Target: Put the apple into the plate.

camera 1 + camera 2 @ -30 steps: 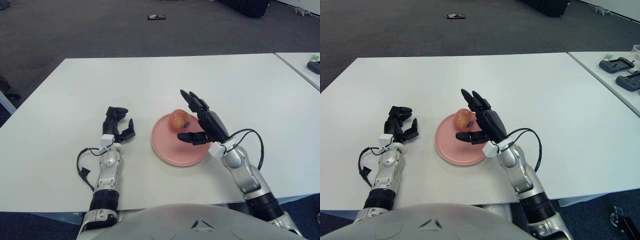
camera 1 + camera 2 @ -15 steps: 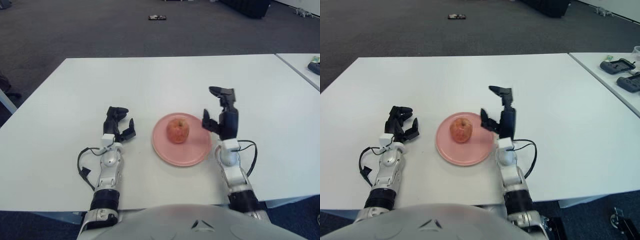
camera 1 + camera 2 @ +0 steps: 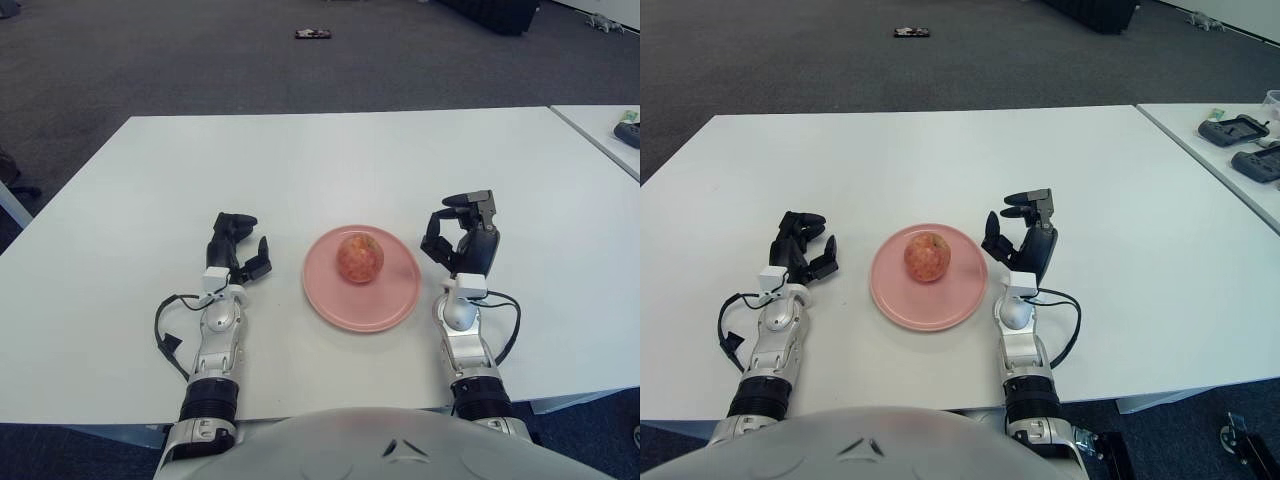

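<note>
— Apple (image 3: 359, 258) placement first: where is it?
— It sits on the pink plate (image 3: 398, 303), slightly toward the far side of the dish, between the two hands and touched by neither.

— And the surface and room?
— A plain white tabletop (image 3: 330, 160) carries the plate. Beyond its far edge lies dark grey carpet (image 3: 200, 60) with a small dark object (image 3: 313, 34) on it. A second white table (image 3: 1230, 160) stands off to the right of the right fingers, holding two dark devices (image 3: 1243, 145).

— The hands?
— The right hand (image 3: 462, 238) is upright just right of the plate, its fingers (image 3: 438, 238) loosely curled inward and holding nothing. The left hand (image 3: 235, 250) shows left of the plate, clear of its rim, fingers (image 3: 258, 266) bent and likewise gripping nothing.

— What differs from half a second ago?
— The right hand has moved slightly to the right and its fingers have folded in; before, one finger stood stretched upward. A second ago that hand was at the apple over the plate. The apple has barely shifted and the left hand has not moved.

— Edges and free room?
— Bare tabletop stretches beyond both sets of fingers to the far edge and out past each hand to the sides. The plate is nearer the robot's edge than the far one.
</note>
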Robot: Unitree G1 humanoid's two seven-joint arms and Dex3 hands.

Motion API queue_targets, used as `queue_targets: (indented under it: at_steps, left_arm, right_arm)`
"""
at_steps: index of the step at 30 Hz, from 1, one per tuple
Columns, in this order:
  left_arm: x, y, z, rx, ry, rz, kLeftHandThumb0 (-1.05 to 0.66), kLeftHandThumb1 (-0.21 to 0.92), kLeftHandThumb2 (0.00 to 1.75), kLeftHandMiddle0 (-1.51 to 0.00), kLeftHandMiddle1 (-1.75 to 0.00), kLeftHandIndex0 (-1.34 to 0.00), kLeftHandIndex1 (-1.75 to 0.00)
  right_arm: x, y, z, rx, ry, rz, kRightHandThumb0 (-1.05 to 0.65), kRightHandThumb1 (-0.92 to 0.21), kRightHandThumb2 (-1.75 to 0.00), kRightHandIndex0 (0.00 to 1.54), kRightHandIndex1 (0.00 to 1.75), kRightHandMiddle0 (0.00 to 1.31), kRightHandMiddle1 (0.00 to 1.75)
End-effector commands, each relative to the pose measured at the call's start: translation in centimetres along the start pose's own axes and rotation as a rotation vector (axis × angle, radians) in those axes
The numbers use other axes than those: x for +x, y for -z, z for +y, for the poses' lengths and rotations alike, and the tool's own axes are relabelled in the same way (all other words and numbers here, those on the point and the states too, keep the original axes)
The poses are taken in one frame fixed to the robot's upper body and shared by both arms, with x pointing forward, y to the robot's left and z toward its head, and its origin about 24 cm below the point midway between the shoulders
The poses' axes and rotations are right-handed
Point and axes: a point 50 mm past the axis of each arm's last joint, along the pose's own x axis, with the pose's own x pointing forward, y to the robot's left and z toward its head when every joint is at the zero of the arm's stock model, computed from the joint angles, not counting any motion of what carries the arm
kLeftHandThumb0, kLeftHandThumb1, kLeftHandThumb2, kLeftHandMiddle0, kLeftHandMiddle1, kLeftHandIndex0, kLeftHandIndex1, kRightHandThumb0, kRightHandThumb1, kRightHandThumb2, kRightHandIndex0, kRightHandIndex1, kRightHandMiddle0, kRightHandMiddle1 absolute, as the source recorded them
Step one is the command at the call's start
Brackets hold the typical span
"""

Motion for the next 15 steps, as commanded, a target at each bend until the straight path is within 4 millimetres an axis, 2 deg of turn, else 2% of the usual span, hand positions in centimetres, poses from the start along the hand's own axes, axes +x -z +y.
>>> queue_targets:
  at_steps: [1,8,15]
  left_arm:
    - [-0.5,1.1,0.3,0.007,-0.006,0.053,-0.01,0.41,1.08,-0.72,-1.31,-0.41,-1.75]
    - [-0.5,1.0,0.3,-0.001,-0.008,0.049,-0.01,0.41,1.08,-0.73,-1.30,-0.41,-1.75]
    - [-0.6,0.9,0.2,-0.006,-0.011,0.049,-0.01,0.43,1.05,-0.72,-1.30,-0.39,-1.75]
  right_arm:
    - [0.7,0.2,-0.4,-0.011,-0.001,-0.021,-0.42,-0.53,-1.06,0.72,1.74,0.45,1.75]
    - [0.7,0.9,-0.9,-0.024,-0.047,-0.013,-0.42,-0.52,-1.07,0.73,1.75,0.45,1.75]
    - [0.4,2.0,-1.7,-0.097,-0.196,0.029,-0.42,-0.50,-1.10,0.75,1.75,0.47,1.75]
